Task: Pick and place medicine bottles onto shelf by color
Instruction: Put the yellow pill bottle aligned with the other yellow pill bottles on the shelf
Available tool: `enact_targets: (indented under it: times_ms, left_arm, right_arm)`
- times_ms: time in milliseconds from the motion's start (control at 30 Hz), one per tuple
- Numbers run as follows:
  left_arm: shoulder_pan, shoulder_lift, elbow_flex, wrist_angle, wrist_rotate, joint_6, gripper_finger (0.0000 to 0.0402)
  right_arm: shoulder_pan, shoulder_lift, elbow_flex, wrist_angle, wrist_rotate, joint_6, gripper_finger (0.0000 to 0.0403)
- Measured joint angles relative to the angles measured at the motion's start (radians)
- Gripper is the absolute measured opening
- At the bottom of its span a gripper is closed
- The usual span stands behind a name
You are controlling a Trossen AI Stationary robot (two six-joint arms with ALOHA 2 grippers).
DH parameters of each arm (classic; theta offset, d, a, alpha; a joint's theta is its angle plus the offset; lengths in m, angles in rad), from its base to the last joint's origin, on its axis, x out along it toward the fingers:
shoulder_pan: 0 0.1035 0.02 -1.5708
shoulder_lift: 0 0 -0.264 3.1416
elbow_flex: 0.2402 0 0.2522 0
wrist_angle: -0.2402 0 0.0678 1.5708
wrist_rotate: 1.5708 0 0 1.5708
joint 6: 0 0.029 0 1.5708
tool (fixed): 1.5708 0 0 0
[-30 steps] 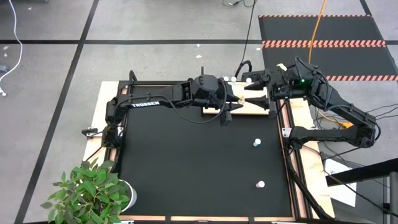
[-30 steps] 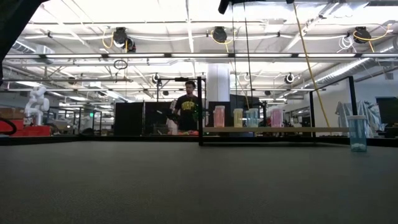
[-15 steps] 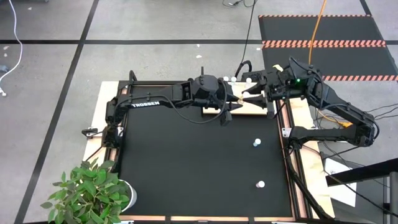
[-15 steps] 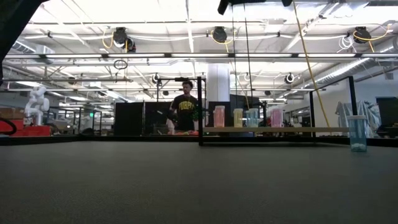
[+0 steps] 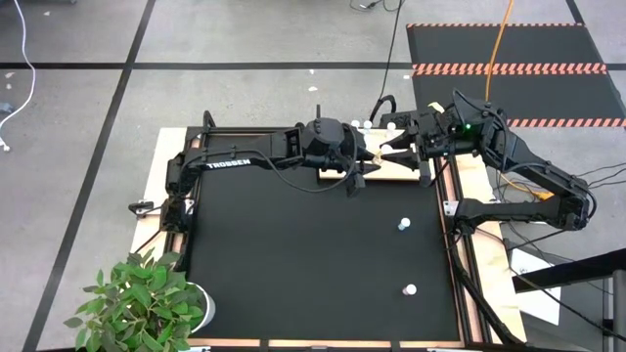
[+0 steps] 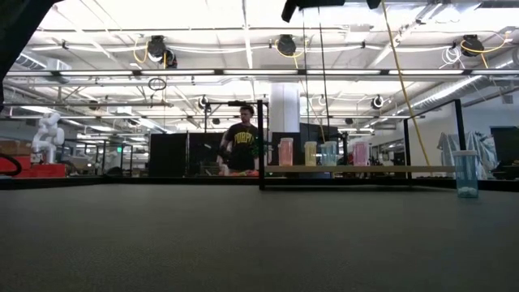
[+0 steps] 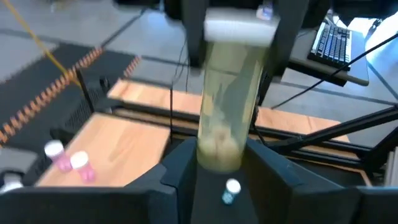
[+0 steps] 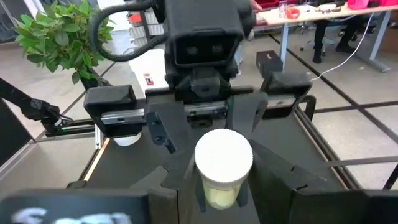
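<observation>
Over the shelf (image 5: 391, 168), left gripper (image 5: 370, 156) and right gripper (image 5: 391, 152) both pinched the yellow-green bottle (image 7: 227, 106) (handover): release left only once right's grip felt firm.

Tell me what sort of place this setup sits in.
Probably a robotics lab in an open industrial hall: exposed ceiling ducts and strip lights, a concrete floor with hazard tape, and desks with a keyboard.

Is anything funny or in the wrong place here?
One yellow-green bottle is upright in the air above the shelf, with the left gripper and the right gripper both holding it at once. Two more bottles sit apart on the black mat, off the shelf.
</observation>
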Motion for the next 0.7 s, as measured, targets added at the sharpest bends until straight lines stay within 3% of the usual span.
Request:
enact_targets:
  times_ms: [333,533,700]
  left_arm:
    - [0.029,0.000,0.000,-0.113,-0.025,-0.061,0.0230]
    - [0.057,0.000,0.000,-0.223,-0.033,-0.158,0.0247]
    - [0.071,0.000,-0.001,-0.390,-0.035,-0.258,0.0248]
  right_arm:
    - [-0.001,-0.006,0.000,0.001,0.036,-0.019,0.0116]
    - [-0.002,-0.014,-0.011,-0.021,0.133,-0.065,0.0117]
    - [-0.002,-0.022,-0.106,0.024,0.163,-0.073,0.0117]
